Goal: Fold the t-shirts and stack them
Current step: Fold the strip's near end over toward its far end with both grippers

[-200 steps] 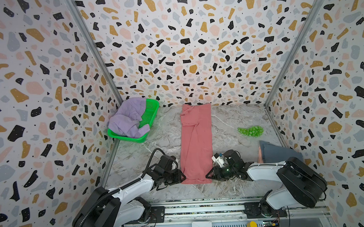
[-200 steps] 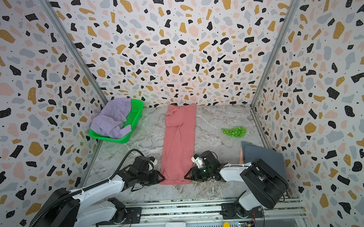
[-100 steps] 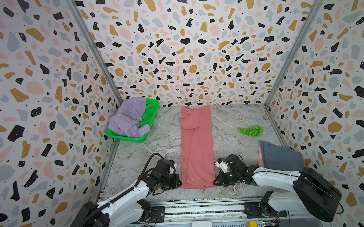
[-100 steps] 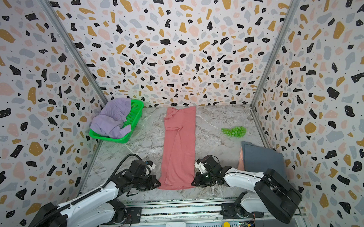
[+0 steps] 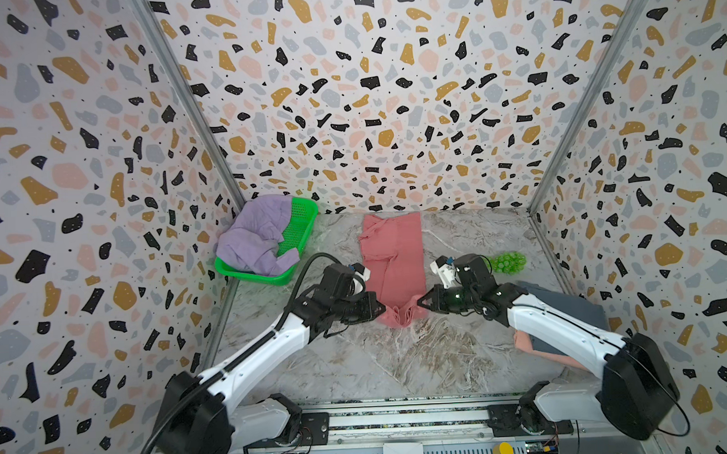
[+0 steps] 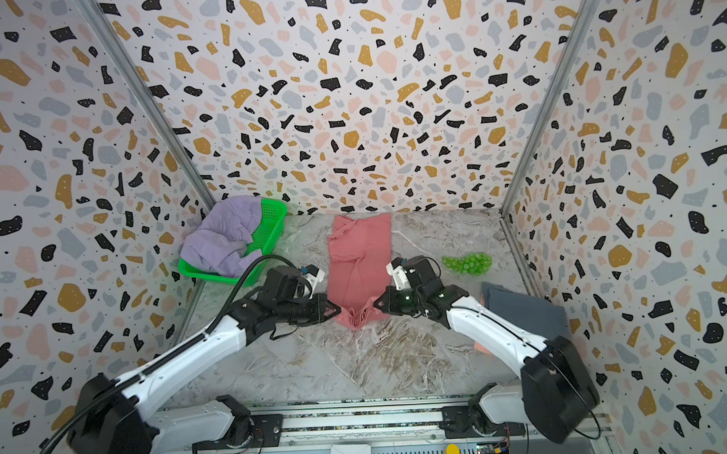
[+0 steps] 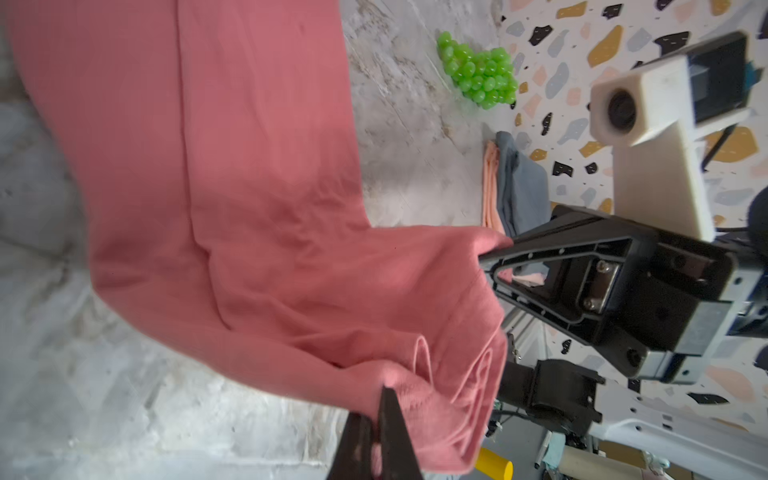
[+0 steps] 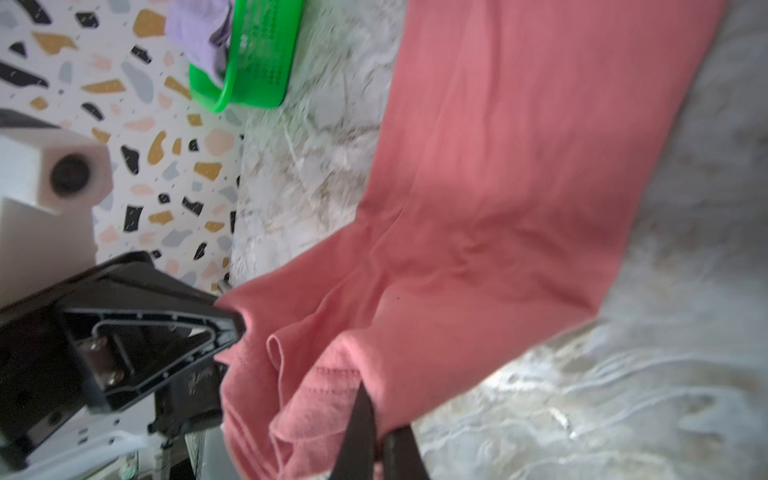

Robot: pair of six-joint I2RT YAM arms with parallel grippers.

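Pinching the near hem of the folded coral-red cotton t-shirt: left gripper clenched at nine o'clock, right gripper at three o'clock.

Bright even light, soft shadows; wrist views blurred.

Nothing legible in any view: no text, label, brand, number or sign clear enough to read. Just a faint pale scrawl on a black housing in the right wrist view, too blurred to make out.
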